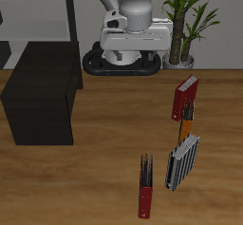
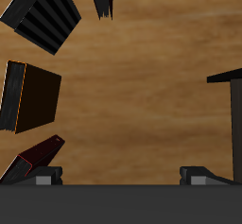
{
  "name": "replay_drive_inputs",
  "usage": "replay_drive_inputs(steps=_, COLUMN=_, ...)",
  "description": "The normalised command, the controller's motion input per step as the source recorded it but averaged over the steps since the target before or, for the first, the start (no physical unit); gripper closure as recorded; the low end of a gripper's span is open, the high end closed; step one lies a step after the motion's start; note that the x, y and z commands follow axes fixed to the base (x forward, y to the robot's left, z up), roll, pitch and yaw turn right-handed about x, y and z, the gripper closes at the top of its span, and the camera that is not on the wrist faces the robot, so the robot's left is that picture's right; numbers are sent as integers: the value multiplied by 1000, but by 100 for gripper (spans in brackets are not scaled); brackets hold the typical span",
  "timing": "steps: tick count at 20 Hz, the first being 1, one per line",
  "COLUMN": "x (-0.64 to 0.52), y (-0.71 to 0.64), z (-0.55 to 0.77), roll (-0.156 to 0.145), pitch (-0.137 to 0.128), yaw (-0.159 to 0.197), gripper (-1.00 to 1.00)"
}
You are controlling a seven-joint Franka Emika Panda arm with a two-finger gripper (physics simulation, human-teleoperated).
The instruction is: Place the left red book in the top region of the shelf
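Broadly, the brown wood-grain table (image 1: 104,172) carries the low matte-black boxy shelf (image 1: 43,91) near its back, off to one side of the white Franka arm (image 1: 133,25). The slim bright-red left red book (image 1: 185,98) lies on the tabletop at the opposite side from the shelf, well apart from it. Its long axis runs from the table's back toward the front edge, slightly slanted. One long side shows a dark grey page edge against the bright red cover.

Just in front of it sits a thin orange book (image 1: 183,130), then a grey-and-black striped book (image 1: 183,162), and nearer the front edge a darker red book with a brownish striped edge (image 1: 145,186).

In the wrist view the gripper (image 2: 121,178) has its fingers (image 2: 43,177) spread wide, holding nothing. The left red book shows beside one finger, outside the jaws and not touching them.
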Motion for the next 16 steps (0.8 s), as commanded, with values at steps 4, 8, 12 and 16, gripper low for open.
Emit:
replay_drive_inputs(steps=4, x=-228, y=398, z=-94, roll=13, pitch=-24, yaw=-19, gripper=-100)
replay_drive_inputs(steps=8, x=-146, y=320, z=-147, roll=-19, pitch=7, yaw=-29, gripper=-100)
replay_drive_inputs(steps=12, x=-173, y=547, z=-129, roll=17, pitch=-20, yaw=-25, gripper=-100)
replay_drive_inputs(steps=16, x=-145, y=586, z=-62, roll=44, pitch=-39, yaw=31, gripper=-100)
